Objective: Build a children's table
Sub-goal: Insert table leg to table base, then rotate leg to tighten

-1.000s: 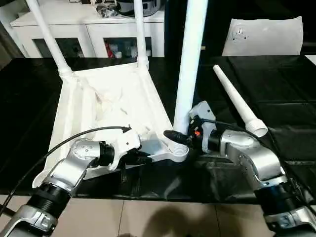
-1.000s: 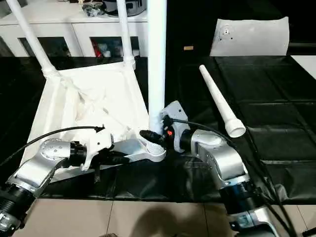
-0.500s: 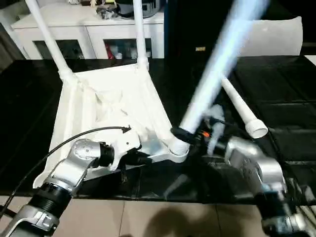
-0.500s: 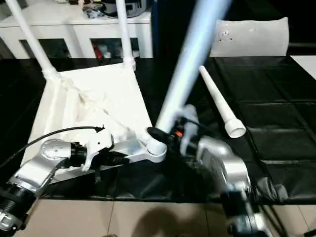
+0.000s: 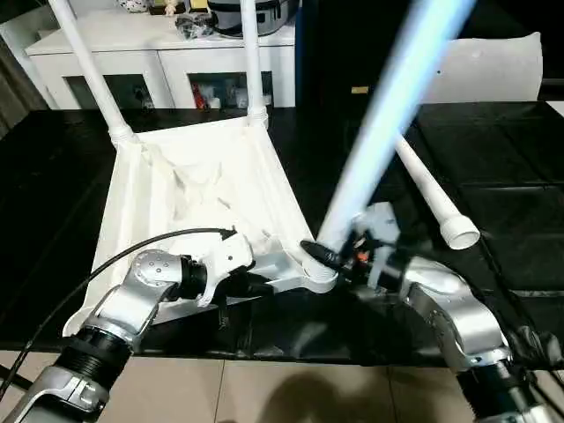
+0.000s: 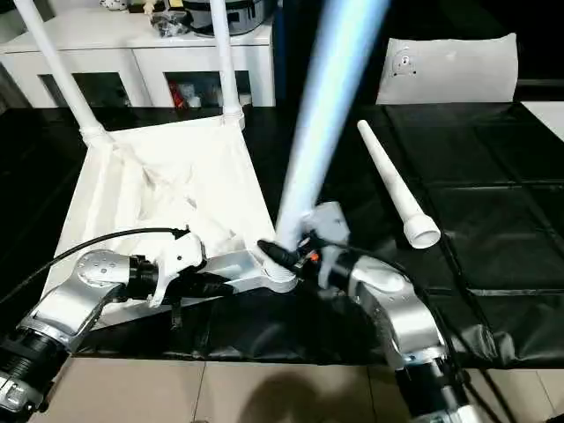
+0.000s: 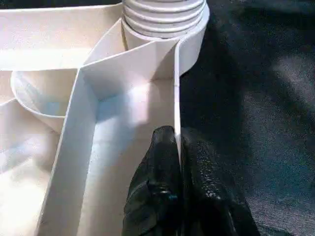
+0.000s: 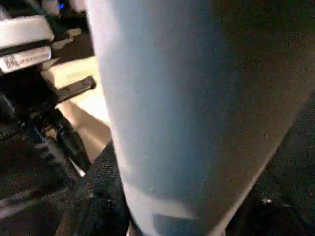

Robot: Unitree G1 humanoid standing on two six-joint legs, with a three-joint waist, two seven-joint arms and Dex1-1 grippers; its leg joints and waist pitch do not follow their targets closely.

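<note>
- The tabletop (image 5: pixel 198 198) is lying upside down on the black-covered work table (image 5: pixel 493 150), its ribbed underside facing up.
- The left gripper (image 7: pixel 178 147) is pinching the tabletop's near rim, its two black fingers (image 7: pixel 157 162) pressed together on the thin white wall, one on each side.
- Just beyond that gripper's fingertips, the threaded foot of a leg is sitting in the round corner socket (image 7: pixel 165 19).
- The right gripper (image 5: pixel 328 256) is clamping the base of that third leg (image 5: pixel 388 115) right above the near corner socket, its jaws standing about halfway apart around the tube.
- The held leg is leaning away from the tabletop, up and toward the robot's right, instead of standing straight; it is showing as a blurred streak.
- Two more legs (image 5: pixel 88 66) (image 5: pixel 251 57) are standing upright in the far corner sockets, well beyond both grippers.
- The fourth leg (image 5: pixel 432 189) is lying loose on the black cover, beyond the right gripper and to its right, its wide open end pointing toward the robot.
- A white cabinet (image 5: pixel 167 62) is standing behind the work table.
</note>
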